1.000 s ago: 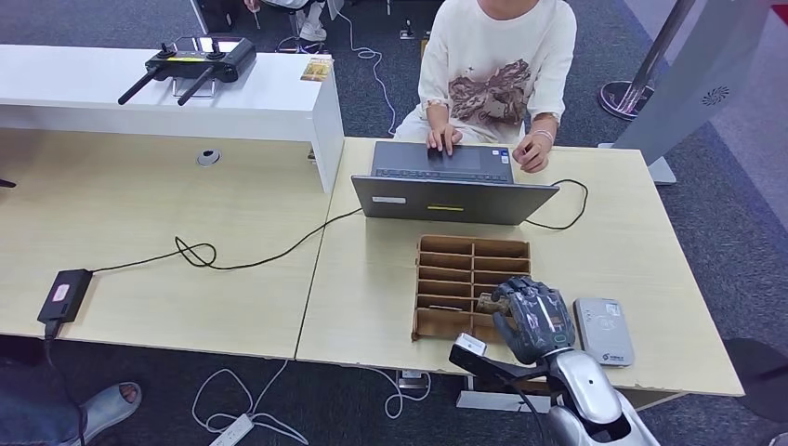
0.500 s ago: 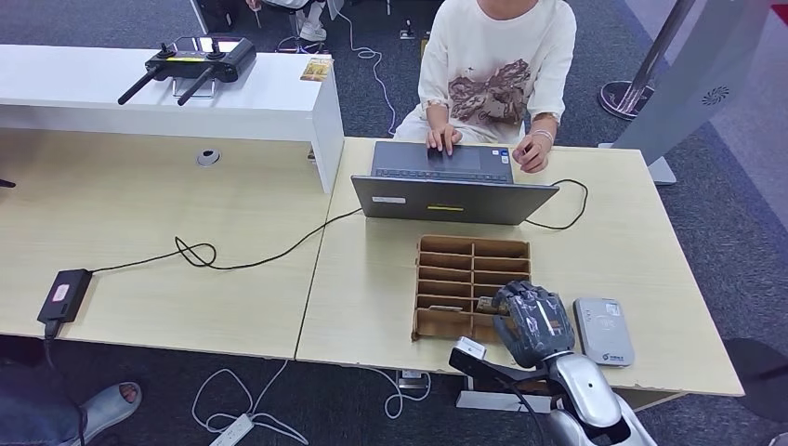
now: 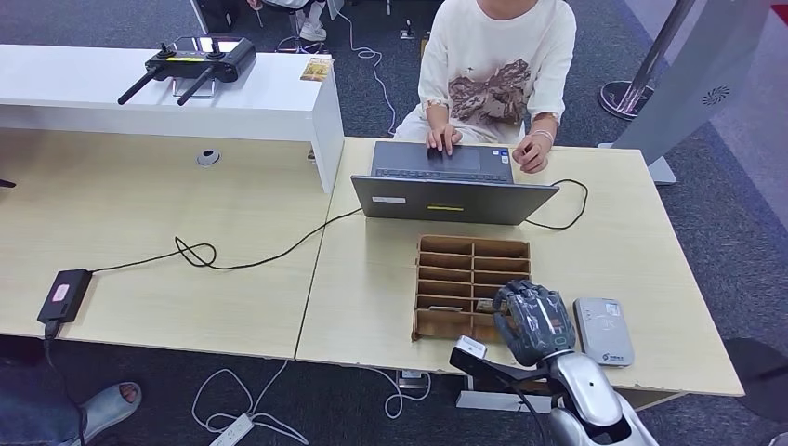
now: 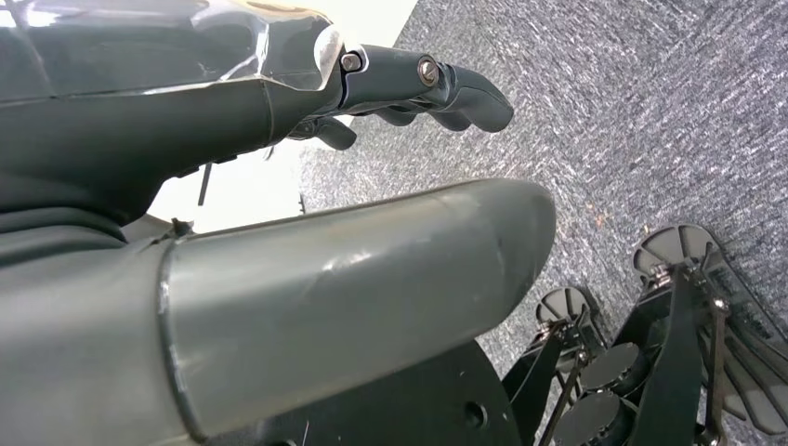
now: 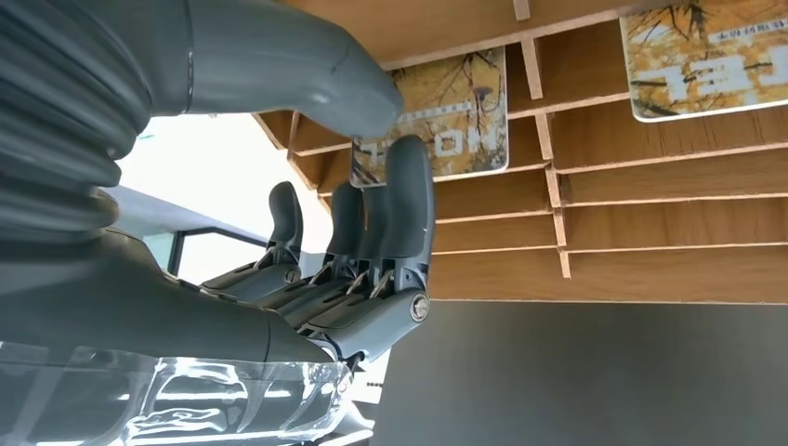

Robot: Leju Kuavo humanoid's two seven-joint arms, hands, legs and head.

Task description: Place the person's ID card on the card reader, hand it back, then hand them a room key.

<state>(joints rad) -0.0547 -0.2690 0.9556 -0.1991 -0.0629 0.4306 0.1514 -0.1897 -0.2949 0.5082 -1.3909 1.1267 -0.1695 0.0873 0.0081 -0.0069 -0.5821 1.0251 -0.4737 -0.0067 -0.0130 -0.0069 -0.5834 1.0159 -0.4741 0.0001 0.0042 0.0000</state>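
Right hand [image 3: 531, 321] is hovering over the near right corner of the wooden card rack [image 3: 455, 279], fingers [image 5: 409, 200] reaching sideways with the thumb onto a yellow room key card [image 5: 446, 116] standing in a slot; cannot tell whether the card is actually pinched. A second card [image 5: 702, 56] is sitting in a neighbouring slot. Card reader [image 3: 603, 331] is lying on the surface [image 3: 372, 288] just right of the hand. Left hand [image 4: 279, 167] is hanging beside the surface edge above the carpet, fingers loosely extended, holding nothing. A person [image 3: 497, 65] is typing at the laptop [image 3: 451, 186] on the far side.
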